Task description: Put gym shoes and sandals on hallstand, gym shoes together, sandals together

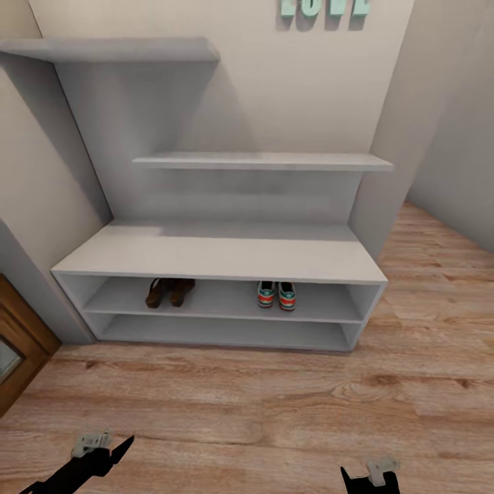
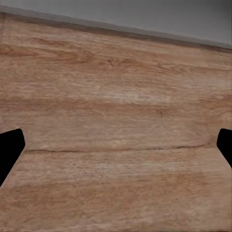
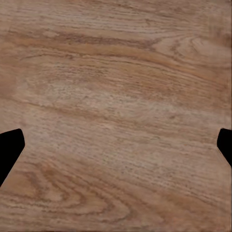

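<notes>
Both pairs sit side by side on hallstand [image 1: 219, 261] upper shelf, frame centre: sandals [image 1: 169, 291] left, gym shoes [image 1: 276, 294] right; both grippers spread wide, empty, low over corridor floor [image 1: 274, 405]

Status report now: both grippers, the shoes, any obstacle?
Left gripper open, empty; right gripper open, empty. Brown leather sandals paired, white-green gym shoes paired, on grey hallstand upper low shelf. No obstacle seen.

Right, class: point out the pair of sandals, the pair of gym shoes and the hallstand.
sandals [image 1: 169, 291], head view, on the heels of the pair.
gym shoes [image 1: 276, 294], head view, on the heels of the pair.
hallstand [image 1: 219, 255], head view, on the bare bench top.
</notes>
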